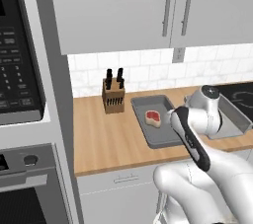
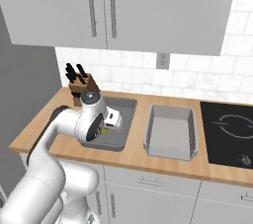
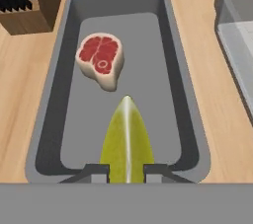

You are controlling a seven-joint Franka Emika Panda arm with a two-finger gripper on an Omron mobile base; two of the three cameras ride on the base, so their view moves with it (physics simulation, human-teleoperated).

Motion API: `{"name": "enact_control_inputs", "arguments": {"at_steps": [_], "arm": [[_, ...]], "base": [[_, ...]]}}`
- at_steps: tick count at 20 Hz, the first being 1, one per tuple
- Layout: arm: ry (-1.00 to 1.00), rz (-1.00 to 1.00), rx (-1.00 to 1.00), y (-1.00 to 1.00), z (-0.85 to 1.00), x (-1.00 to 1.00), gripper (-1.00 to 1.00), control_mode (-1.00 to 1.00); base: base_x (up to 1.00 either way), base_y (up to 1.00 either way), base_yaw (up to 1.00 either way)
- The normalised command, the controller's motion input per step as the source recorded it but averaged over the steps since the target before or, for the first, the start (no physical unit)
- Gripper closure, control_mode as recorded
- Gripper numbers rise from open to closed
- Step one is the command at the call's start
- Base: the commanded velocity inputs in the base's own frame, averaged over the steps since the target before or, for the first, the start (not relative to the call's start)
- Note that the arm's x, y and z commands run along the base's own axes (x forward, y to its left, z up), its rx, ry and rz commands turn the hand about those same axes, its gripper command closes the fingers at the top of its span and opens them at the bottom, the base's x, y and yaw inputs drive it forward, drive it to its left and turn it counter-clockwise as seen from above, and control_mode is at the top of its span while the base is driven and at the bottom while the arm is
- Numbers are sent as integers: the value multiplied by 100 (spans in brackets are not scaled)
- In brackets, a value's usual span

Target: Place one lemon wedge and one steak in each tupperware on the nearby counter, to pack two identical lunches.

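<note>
A kitchen: cooktop (image 2: 230, 131), wall cabinets (image 2: 123, 8), oven (image 1: 29, 188), knife block (image 1: 113, 97)

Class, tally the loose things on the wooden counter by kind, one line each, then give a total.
Shallow grey rectangular tupperware trays: 2
Raw red steak with pale rim: 1
Yellow-green lemon wedge, held in the pincer: 1
Brown wooden knife block with black handles: 1
Total: 5

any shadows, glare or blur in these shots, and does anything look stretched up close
Hand view: sharp and evenly lit, no glare; the lemon wedge held by the gripper looms large beside the steak, stretched by closeness. Left base view: soft, slightly coarse; the tray rim casts only faint shading on the counter. Right base view: flat light, and the cooktop shows no reflection.
</note>
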Motion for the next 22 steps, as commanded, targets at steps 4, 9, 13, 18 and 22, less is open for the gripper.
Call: {"name": "enact_control_inputs", "arguments": {"at_steps": [4,9,13,18,22], "arm": [[0,0,0,-1,-47,39,100,-100],[0,-1,0,0,-44,56,100,-100],[6,-4,0,0,-35,47,100,-100],[10,-4,0,-3,-30,22,100,-100],[11,-2,0,0,-34,3,100,-100]], "base": [[0,0,0],[0,0,0],[0,0,0],[0,0,0],[0,0,0]]}}
